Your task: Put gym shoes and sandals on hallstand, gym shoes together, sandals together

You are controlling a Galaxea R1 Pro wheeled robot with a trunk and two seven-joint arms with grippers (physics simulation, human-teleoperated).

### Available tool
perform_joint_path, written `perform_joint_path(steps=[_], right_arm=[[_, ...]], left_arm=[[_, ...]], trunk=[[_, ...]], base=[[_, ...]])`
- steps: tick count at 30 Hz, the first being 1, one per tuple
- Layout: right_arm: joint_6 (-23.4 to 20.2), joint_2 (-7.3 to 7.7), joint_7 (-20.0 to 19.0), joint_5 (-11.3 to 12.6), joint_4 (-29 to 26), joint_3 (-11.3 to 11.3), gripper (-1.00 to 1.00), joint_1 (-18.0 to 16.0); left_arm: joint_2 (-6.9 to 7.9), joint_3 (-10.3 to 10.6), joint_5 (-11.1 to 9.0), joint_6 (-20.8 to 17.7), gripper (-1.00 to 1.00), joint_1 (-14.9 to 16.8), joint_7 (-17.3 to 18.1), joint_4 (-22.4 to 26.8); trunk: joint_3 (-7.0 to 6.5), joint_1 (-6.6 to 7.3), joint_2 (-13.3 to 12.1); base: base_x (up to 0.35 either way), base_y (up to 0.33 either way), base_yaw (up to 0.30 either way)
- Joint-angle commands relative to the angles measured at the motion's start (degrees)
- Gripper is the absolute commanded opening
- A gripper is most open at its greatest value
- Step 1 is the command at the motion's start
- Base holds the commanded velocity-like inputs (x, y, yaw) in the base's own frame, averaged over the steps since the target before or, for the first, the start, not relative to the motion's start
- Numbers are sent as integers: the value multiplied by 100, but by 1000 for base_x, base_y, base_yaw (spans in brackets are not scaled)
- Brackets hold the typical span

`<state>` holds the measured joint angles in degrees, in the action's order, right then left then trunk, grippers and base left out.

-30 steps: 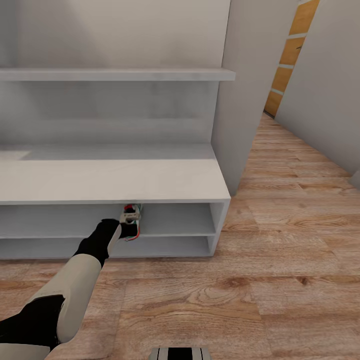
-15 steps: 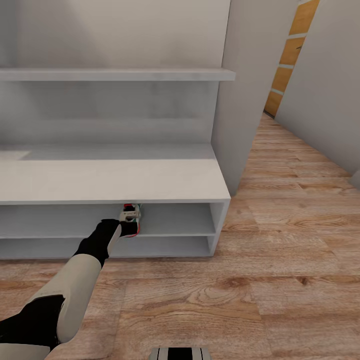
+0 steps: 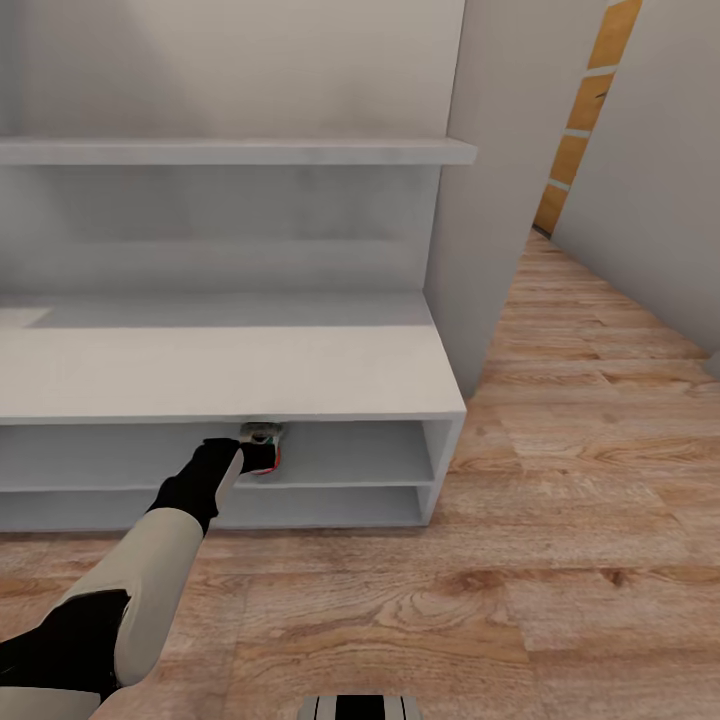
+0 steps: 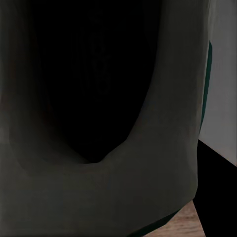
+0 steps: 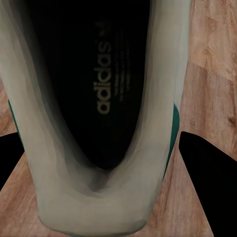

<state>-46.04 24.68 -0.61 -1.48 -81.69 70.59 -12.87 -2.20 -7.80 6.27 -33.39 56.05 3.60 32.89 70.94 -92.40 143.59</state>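
My left arm reaches into the upper tier of the hallstand's low bench base. My left gripper is shut on a cream gym shoe with green and red trim, which sits just under the bench top. In the left wrist view that shoe's dark opening is very close, with one finger beside it. In the right wrist view the second gym shoe hangs over the wood floor, held between dark fingers. The sandals are out of view.
A grey wall pillar stands against the hallstand's right end. The wood-plank floor stretches ahead and runs back right along the corridor to an orange-panelled door. An upper ledge overhangs the bench. My base edge shows below.
My base has rolled slightly forward, so the hallstand sits lower in the picture. The left gripper has carried the gym shoe deeper under the bench top, and less of the shoe shows.
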Motion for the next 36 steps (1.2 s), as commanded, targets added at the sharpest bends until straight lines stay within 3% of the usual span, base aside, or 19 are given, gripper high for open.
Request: perform_joint_path(steps=[1, 18, 19, 36], right_arm=[[-28, 1, 1, -17, -5, 4, -100, -5], [-28, 1, 0, -19, -5, 7, -100, -5], [-28, 1, 2, -17, -5, 7, -100, -5], [-28, 1, 2, -19, -5, 5, -100, -5]], left_arm=[[-9, -46, 59, -27, -100, 3, 44, 8], [-9, -46, 59, -27, -100, 3, 44, 8], [-9, -44, 59, -27, 100, 3, 44, 8], [-9, -46, 59, -27, 100, 3, 43, 15]], trunk=[[5, 1, 2], [5, 1, 2], [5, 1, 2], [5, 1, 2]], base=[[27, 0, 0], [3, 0, 0], [0, 0, 0], [-25, 7, 0]])
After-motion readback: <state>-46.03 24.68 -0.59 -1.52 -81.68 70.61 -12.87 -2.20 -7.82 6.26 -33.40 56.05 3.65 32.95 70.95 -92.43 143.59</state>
